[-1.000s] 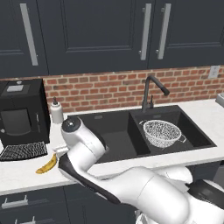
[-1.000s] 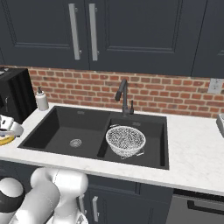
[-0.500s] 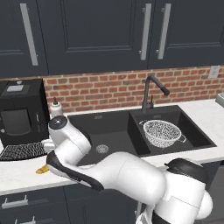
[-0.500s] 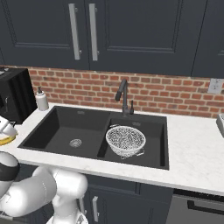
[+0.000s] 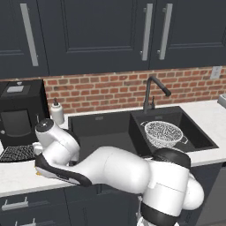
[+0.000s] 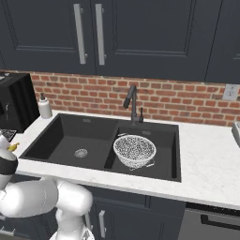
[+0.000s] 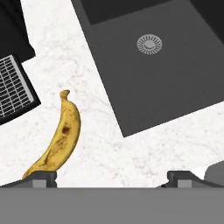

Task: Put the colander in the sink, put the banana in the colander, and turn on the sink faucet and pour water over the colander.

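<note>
On the desk, left of the sink: the banana [image 7: 59, 140] is seen lying flat on white marble, between the sink's left rim and a flat dark mesh tray [image 7: 13, 94], apart from both.
Colander: the colander [image 5: 163, 133] is already seated in the narrower right basin of the sink [image 6: 65, 143], under the faucet [image 5: 154, 90]; the first step is judged done.
Jaws: the gripper [image 7: 111, 178] is held fully open above the desk with nothing between the jaws; the banana's lower end is seen just beside one fingertip [image 7: 41, 178], not centred.
Handling: the banana is judged light, soft and easily bruised, with a smooth curved skin that may roll or slip under a hard pinch.
Grip point: the thick middle of the curve is judged best, taken across its narrow width; the brownish tips are too thin.
Alignment: a sideways shift toward the fruit is judged needed before descent.
Edges: the sink rim lies near the fruit on one side, the mesh tray on the other; bare marble is left around it for the fingers.
Open room: the wide left basin is bare except for its drain [image 7: 149, 44], so a lifted path over it to the colander looks free; the faucet neck is to be passed with care.
</note>
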